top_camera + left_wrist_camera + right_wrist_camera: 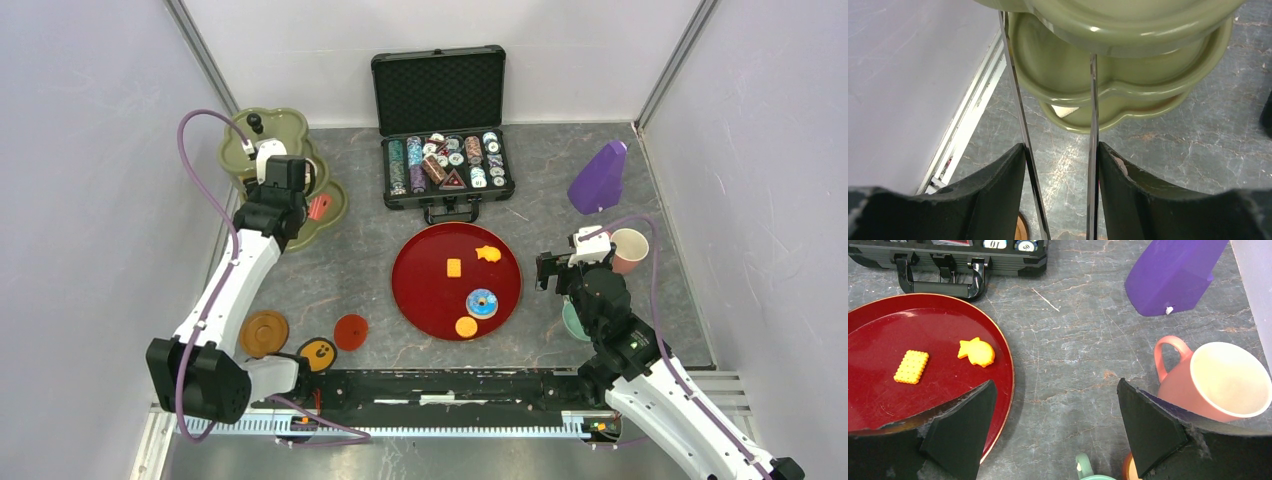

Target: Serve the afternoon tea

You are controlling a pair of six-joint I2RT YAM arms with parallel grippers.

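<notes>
Wide-spread, empty right fingers (963, 430) over the table (1073, 355), between dark-red tray (878, 405) carrying orange biscuits (911, 366) and pink cup (1218, 382). Partly parted left fingers (993, 190) close before the olive-green three-tier stand (1108, 75), two thin metal rods (1018, 110) running through their gap.

Your left arm (235, 285) is stretching far forward, and the left gripper (1060, 150) is pointing forward at a slant with its jaws partly apart. Your right arm (640, 360) is sitting bent, and the right gripper (1055, 385) is gaping wide and gripping nothing.
</notes>
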